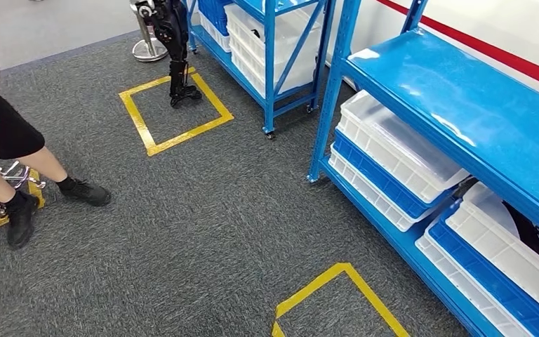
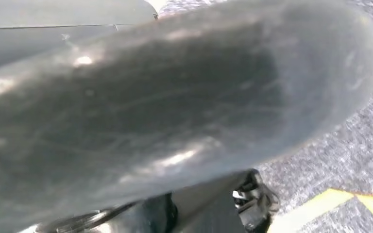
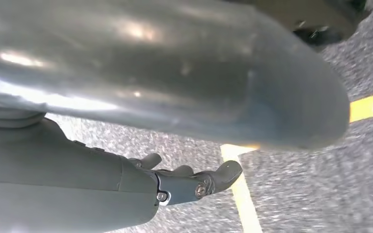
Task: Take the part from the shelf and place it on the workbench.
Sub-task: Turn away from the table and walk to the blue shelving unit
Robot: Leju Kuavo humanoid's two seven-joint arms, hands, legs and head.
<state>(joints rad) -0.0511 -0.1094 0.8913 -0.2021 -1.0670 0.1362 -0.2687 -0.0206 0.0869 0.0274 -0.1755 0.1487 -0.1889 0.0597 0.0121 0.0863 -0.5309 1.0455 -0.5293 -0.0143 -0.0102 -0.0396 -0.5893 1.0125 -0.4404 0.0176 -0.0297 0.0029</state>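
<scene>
Looks like the task is barely starting: right hand (image 3: 194,182) is hanging with fingers loosely spread, holding nothing; can't tell about the left. The part's presumably somewhere on the blue shelf (image 1: 463,105), can't pick it out.

Blue metal shelf (image 1: 456,105) at right, top level bare and glossy. Lower level carries white trays (image 1: 400,151) stacked on blue trays (image 1: 375,175). Second blue shelf (image 1: 274,63) behind, on wheels, also with white bins (image 1: 253,42). Grey carpet floor (image 1: 203,232) bears yellow tape squares (image 1: 172,112).
</scene>
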